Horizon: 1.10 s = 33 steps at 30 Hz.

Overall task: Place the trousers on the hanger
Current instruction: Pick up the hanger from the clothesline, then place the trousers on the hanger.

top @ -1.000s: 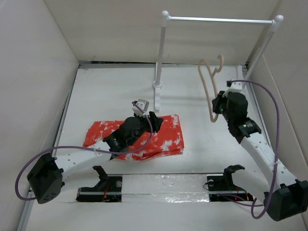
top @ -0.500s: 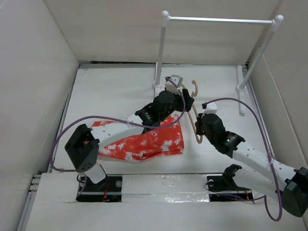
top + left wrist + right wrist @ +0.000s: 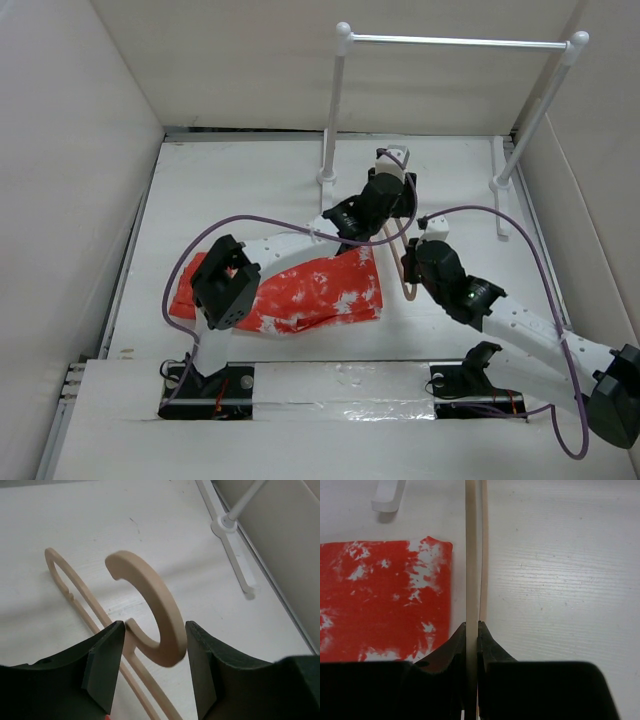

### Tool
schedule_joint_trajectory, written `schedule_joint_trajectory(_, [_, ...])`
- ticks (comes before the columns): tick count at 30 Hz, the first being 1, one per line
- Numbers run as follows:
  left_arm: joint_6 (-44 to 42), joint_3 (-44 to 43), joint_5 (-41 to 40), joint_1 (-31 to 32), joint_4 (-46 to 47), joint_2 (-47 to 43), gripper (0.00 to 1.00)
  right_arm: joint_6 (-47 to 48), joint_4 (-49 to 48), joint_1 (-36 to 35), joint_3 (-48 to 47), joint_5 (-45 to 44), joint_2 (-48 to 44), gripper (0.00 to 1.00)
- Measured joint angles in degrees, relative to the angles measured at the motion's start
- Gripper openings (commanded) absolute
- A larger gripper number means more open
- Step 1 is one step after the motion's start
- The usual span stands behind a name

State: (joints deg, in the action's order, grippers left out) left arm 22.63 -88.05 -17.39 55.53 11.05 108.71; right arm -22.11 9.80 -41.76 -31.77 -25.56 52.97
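We steady the hanger (image 3: 164, 600) just beside the trousers (image 3: 320, 295), which lie flat and undraped. Our right gripper (image 3: 472, 627) is clamped on its bar, and our left gripper (image 3: 155, 627) has its jaws apart around the hook. By our reckoning, all the draping remains.

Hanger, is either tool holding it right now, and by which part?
The right tool is shut on one thin bar of the hanger. The left tool stands open around the hook.

Hanger (image 3: 162, 625) hook inside the parted left hand (image 3: 154, 640), rail posts (image 3: 332, 110) flanking, open table (image 3: 240, 190) ahead.
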Motion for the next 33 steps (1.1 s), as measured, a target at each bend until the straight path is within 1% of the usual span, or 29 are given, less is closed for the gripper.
schedule_joint_trajectory(2, [-0.35,-3.17,-2.08,0.0,-1.05,2.27,0.47,-0.24,0.0,-0.24,0.11,-0.04,-0.2,0.0])
schedule_joint_trajectory(3, [-0.57,-4.7,-3.17,0.0,-1.51,3.39,0.42,-0.35,-0.02,-0.33,0.26,-0.07,-0.33,0.0])
schedule_joint_trajectory(5, [-0.98,-6.82,-4.98,0.0,-2.01,5.29,0.24,-0.46,-0.22,-0.61,0.96,-0.07,-0.9,0.0])
schedule_joint_trajectory(6, [-1.22,-7.28,-5.73,0.0,-2.14,5.86,0.06,-0.61,-0.28,-0.66,1.22,-0.31,-1.01,0.0])
schedule_joint_trajectory(7, [-1.42,-7.41,-6.45,0.0,-2.34,6.12,0.0,-0.7,-0.13,-0.66,1.33,-0.61,-1.05,0.0])
schedule_joint_trajectory(8, [-1.88,-7.39,-7.43,0.07,-2.69,6.14,0.0,-0.9,0.11,-0.7,1.53,-0.92,-1.2,0.03])
schedule_joint_trajectory(9, [-1.55,-7.02,-7.63,0.17,-2.21,6.1,0.0,-1.01,0.2,-0.76,1.66,-1.25,-1.42,0.17])
schedule_joint_trajectory(11, [-0.61,-4.81,-8.2,0.37,-0.22,5.09,0.0,-1.51,0.5,-0.87,1.9,-1.14,-2.32,0.34])
schedule_joint_trajectory(12, [0.0,-1.88,-8.35,0.42,1.66,3.8,0.0,-1.7,0.81,-1.11,2.08,-0.83,-2.97,0.48])
schedule_joint_trajectory(13, [1.36,1.33,-8.31,0.5,3.08,2.32,0.0,-2.08,1.27,-1.33,2.25,-0.46,-3.72,0.51])
schedule_joint_trajectory(14, [2.91,5.16,-8.15,0.7,4.5,0.52,0.0,-2.14,1.99,-1.68,2.36,0.15,-4.63,0.57])
schedule_joint_trajectory(15, [4.46,8.9,-8.13,0.76,6.19,-1.16,0.0,-2.29,2.64,-1.92,2.4,0.63,-5.35,0.67])
schedule_joint_trajectory(18, [9.25,18.75,-8.52,1.6,10.93,-5.95,0.0,-2.14,4.68,-2.21,2.36,2.23,-8.26,0.81])
schedule_joint_trajectory(19, [10.47,21.4,-8.96,2.19,11.98,-7.3,0.0,-1.97,5.51,-2.21,2.34,2.58,-9.66,0.81])
schedule_joint_trajectory(21, [13.66,25.29,-9.77,3.93,14.05,-9.31,0.0,-1.44,7.63,-2.21,2.01,3.43,-12.57,0.81])
schedule_joint_trajectory(22, [14.91,26.93,-10.67,5.11,15.23,-10.12,0.0,-1.16,8.39,-2.21,1.81,4.02,-14.1,0.79])
schedule_joint_trajectory(23, [15.96,28.28,-11.63,6.29,16.04,-10.8,0.0,-0.76,8.85,-2.21,1.68,4.9,-15.52,0.75])
schedule_joint_trajectory(24, [17.2,29.81,-12.61,7.45,17.25,-11.52,0.0,-0.37,9.05,-2.21,1.55,5.73,-17.0,0.55])
schedule_joint_trajectory(25, [18.43,31.39,-13.68,8.57,18.25,-12.2,0.0,0.15,9.03,-2.05,1.53,6.73,-18.05,0.42])
schedule_joint_trajectory(26, [19.54,32.76,-14.71,9.55,19.15,-12.76,0.0,0.52,8.9,-1.79,1.55,7.89,-18.82,0.25])
schedule_joint_trajectory(27, [20.7,34.1,-15.65,10.38,20.04,-13.16,0.0,0.87,8.37,-1.25,1.57,9.09,-19.02,0.0])
schedule_joint_trajectory(30, [23.93,38.38,-19.5,11.41,22.73,-14.12,0.0,1.44,5.95,1.57,1.84,13.0,-15.78,0.0])
schedule_joint_trajectory(32, [25.64,41.29,-22.03,11.39,24.0,-14.86,0.0,1.77,3.58,3.52,2.62,15.82,-11.5,0.0])
schedule_joint_trajectory(33, [26.18,42.53,-23.26,11.39,24.5,-15.3,0.0,1.81,2.36,4.22,3.3,17.05,-9.49,0.07])
